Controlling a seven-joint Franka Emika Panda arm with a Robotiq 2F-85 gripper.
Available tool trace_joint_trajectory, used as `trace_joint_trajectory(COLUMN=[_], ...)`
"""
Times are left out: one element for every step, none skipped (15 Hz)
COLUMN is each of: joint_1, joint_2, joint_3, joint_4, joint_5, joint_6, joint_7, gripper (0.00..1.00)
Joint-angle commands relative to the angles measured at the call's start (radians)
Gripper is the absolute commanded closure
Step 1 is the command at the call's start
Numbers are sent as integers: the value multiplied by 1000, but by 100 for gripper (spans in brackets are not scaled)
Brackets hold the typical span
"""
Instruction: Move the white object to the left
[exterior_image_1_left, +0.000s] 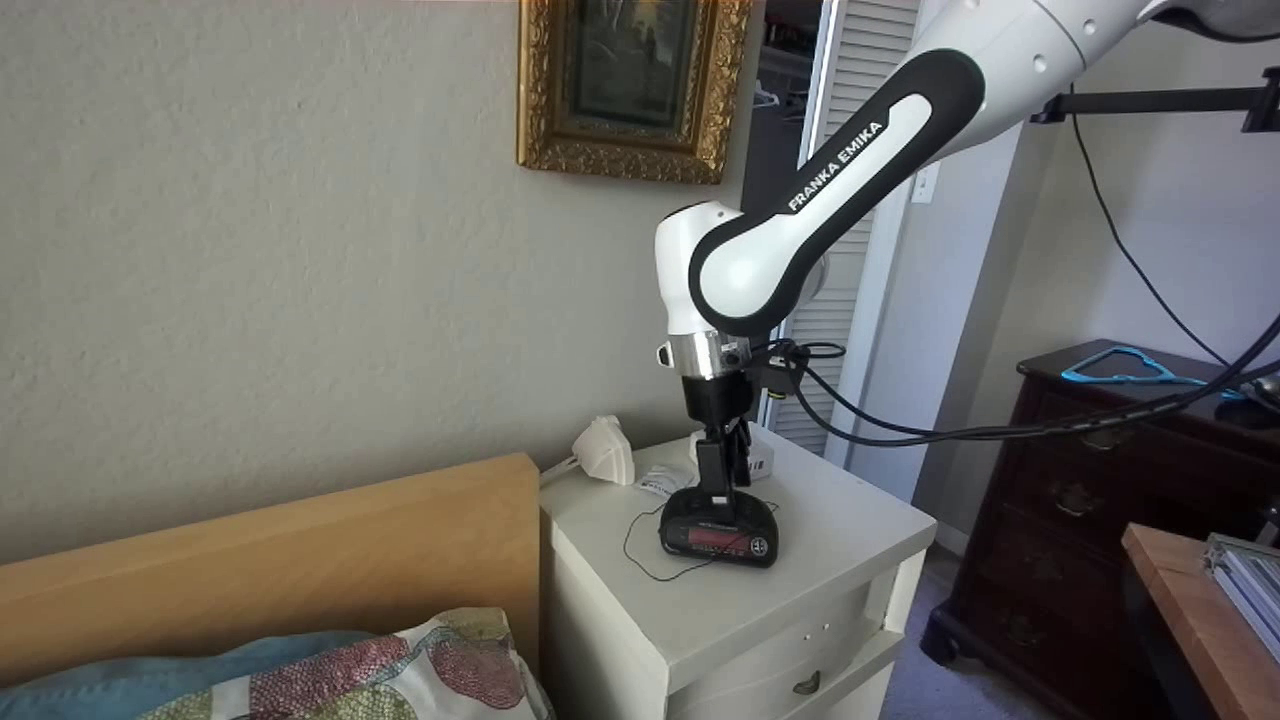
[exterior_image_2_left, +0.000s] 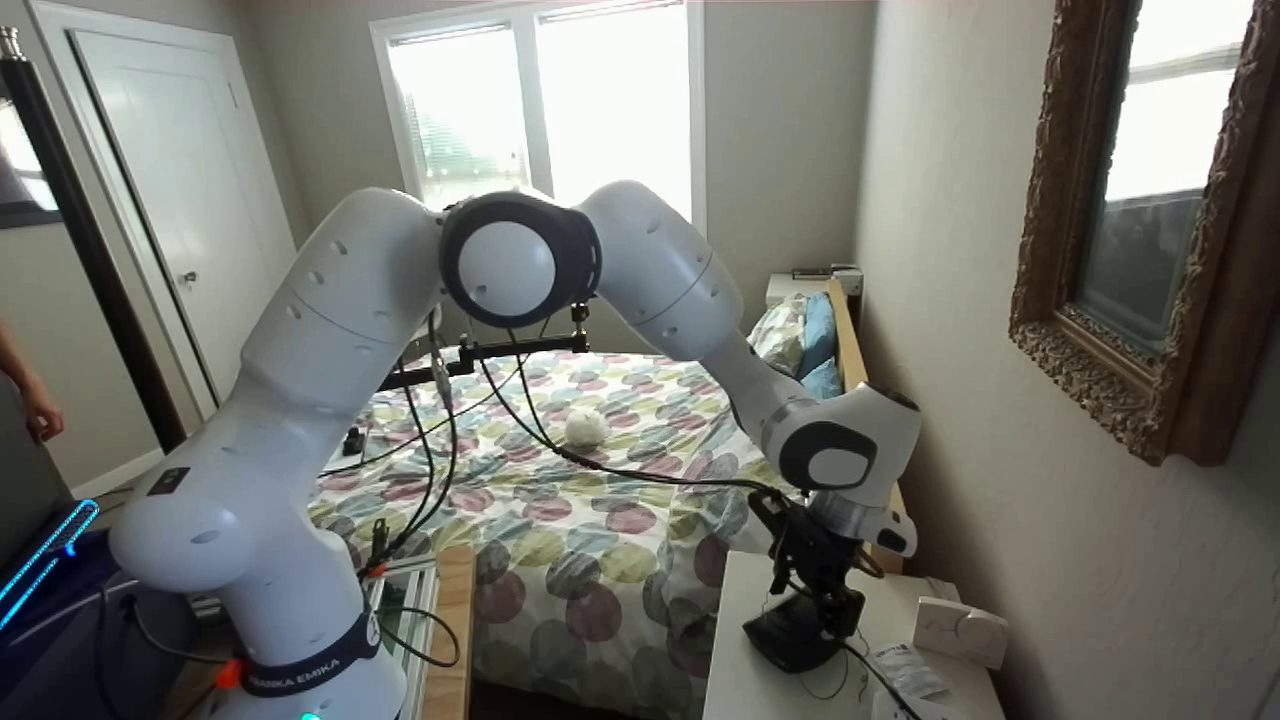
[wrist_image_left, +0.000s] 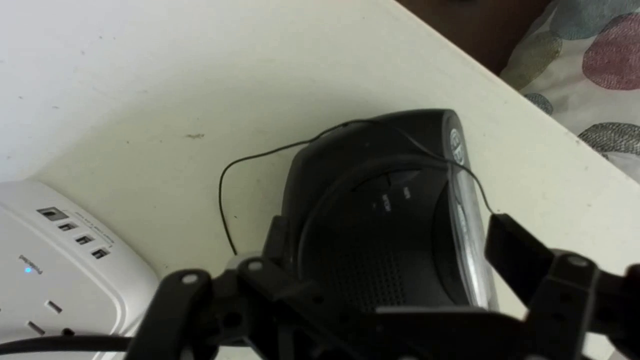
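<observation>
Several white things share the nightstand, and I cannot tell which one is the white object. A white rounded device (exterior_image_1_left: 603, 450) leans by the wall, and shows as a white device (exterior_image_2_left: 960, 632) in an exterior view. A white power block (wrist_image_left: 65, 280) with sockets and a blue light lies at the wrist view's left. My gripper (wrist_image_left: 391, 240) points down over a black clock radio (wrist_image_left: 370, 200) in the wrist view. Its fingers stand wide on either side of the radio, with a gap at the display face. Whether the far finger touches the back is unclear.
The nightstand (exterior_image_1_left: 830, 540) carries a small white packet (exterior_image_2_left: 908, 668) and a thin black wire (wrist_image_left: 260, 156) that crosses the radio. A wooden headboard (exterior_image_1_left: 400, 530) and the bed (exterior_image_2_left: 560, 560) adjoin it. The wall (exterior_image_1_left: 300, 250) rises behind.
</observation>
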Motion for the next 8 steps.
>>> trace_joint_trajectory(joint_1=[-36,-38,-41,-44,-47,-51,-51,-49], joint_2=[32,35,36,36,37,38,37,36], joint_3=[34,33,34,36,38,40,39,36], joint_4=[36,37,37,37,36,38,38,37], joint_5=[-2,-8,-10,-10,-9,-5,-2,2], joint_6=[-59,-57,-48,-41,-36,-34,-30,-25], joint_7=[-108,-131,-151,-166,-182,-192,-188,-173], gripper=[0,0,0,0,0,0,0,0])
